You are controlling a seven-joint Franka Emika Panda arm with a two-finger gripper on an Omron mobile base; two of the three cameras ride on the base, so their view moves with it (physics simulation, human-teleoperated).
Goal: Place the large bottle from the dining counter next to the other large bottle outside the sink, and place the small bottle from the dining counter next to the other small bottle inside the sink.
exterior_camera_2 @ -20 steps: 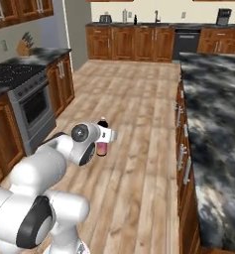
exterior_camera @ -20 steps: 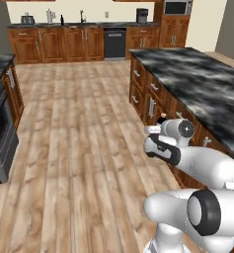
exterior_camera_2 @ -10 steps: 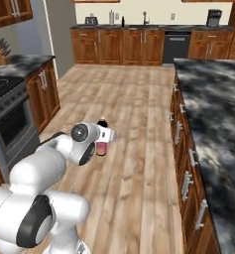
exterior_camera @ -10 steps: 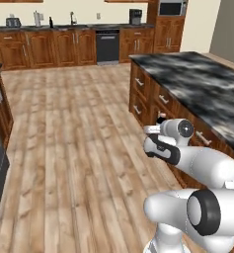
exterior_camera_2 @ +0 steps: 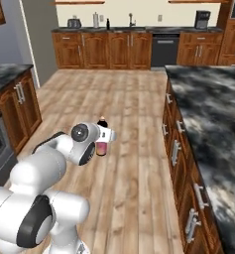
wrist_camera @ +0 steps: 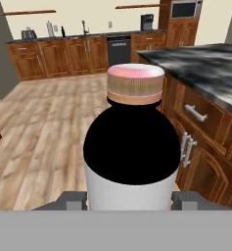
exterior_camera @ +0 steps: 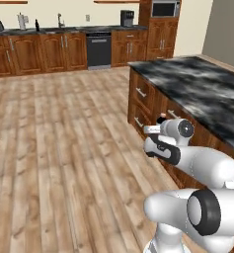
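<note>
We see the jaws (wrist_camera: 132, 198) pinching the large bottle (wrist_camera: 132, 147), one finger on each side of its whitish body, so the bottle is carried in the air over the wood floor (exterior_camera: 74, 148). In the right base view the bottle (exterior_camera_2: 102, 144) shows just beyond the hand, pink below, dark neck above, upright. The kitchen island (exterior_camera_2: 213, 119), marbled black and grey, runs along the robot's right, close beside the arm. Wooden cabinets and a dark dishwasher (exterior_camera: 99, 49) line the far wall.
</note>
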